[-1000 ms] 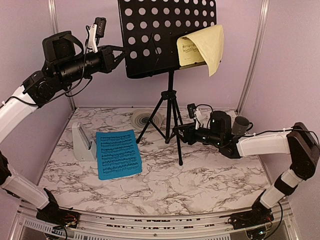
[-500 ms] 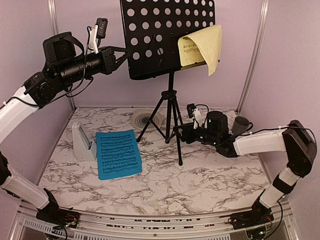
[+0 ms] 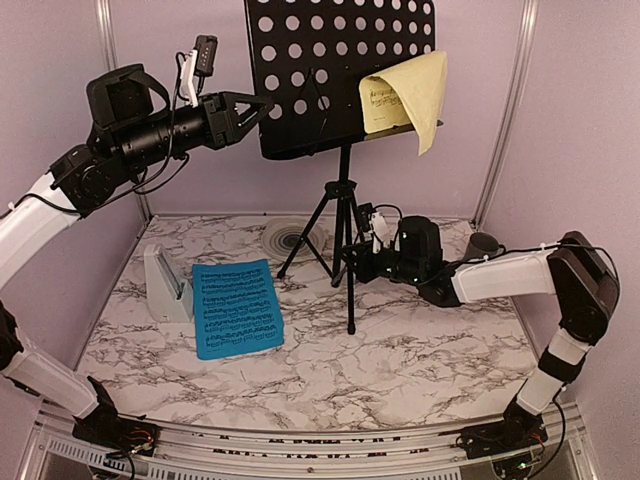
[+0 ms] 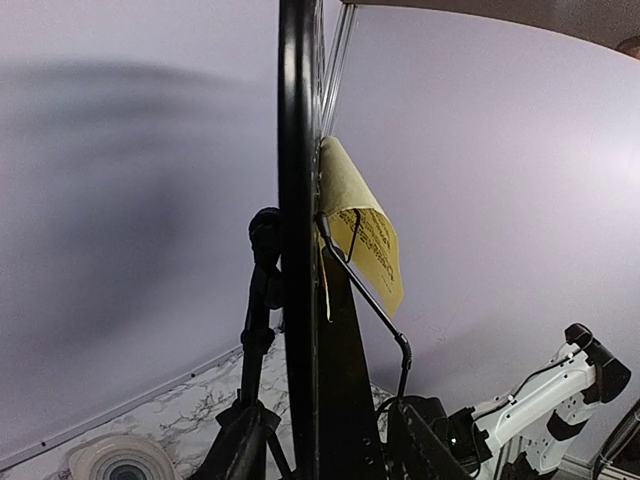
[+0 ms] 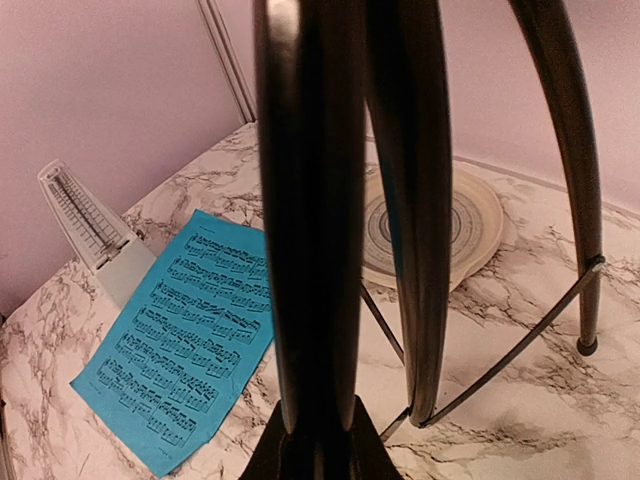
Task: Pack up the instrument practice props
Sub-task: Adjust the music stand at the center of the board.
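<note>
Music stand (image 3: 340, 75) stood mid-table, blue page (image 3: 237, 308) and metronome (image 3: 165, 283) to its left, mug (image 3: 482, 245) off right; left gripper (image 3: 262, 108) gaped astride its side edge, right gripper (image 3: 352, 265) clamped one leg (image 3: 350, 300).

Left to right: metronome (image 3: 166, 285), page (image 3: 236, 308), stand (image 3: 310, 130).

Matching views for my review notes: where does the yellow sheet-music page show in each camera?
Top external: yellow page upper right, draped over the black music stand.
Left wrist: centre, hanging beside the stand's edge.
Right wrist: not in view.
Shared landmark: round ringed disc, in all three views.
</note>
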Controlling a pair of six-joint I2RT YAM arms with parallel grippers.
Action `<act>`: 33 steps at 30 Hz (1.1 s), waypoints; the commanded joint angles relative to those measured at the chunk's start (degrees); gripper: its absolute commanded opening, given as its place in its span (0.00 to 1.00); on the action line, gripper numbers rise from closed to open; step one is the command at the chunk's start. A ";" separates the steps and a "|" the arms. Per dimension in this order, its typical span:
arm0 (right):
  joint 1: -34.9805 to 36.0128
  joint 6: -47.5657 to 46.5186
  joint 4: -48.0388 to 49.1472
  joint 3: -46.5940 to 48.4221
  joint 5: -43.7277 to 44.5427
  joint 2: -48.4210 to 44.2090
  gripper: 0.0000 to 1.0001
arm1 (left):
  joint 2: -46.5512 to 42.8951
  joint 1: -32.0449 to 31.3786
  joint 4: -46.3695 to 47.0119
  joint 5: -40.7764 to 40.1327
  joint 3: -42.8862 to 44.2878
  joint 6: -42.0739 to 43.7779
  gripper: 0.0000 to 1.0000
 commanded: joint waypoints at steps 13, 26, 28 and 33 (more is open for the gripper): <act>3.41 -0.44 1.71 -8.28 7.61 -10.66 0.00 | 4.02 -0.24 -4.08 -5.73 5.08 1.85 0.35; 4.60 -0.81 -2.22 -16.38 6.53 -22.50 0.00 | 4.14 1.26 -3.79 -8.85 5.25 4.40 0.33; 4.64 -0.71 -2.49 -16.98 6.72 -23.58 0.00 | 4.76 1.78 -3.38 -8.95 5.49 4.53 0.33; 4.72 -0.91 -3.22 -17.37 6.79 -24.15 0.00 | 7.55 2.95 -2.89 -8.28 7.72 4.50 0.33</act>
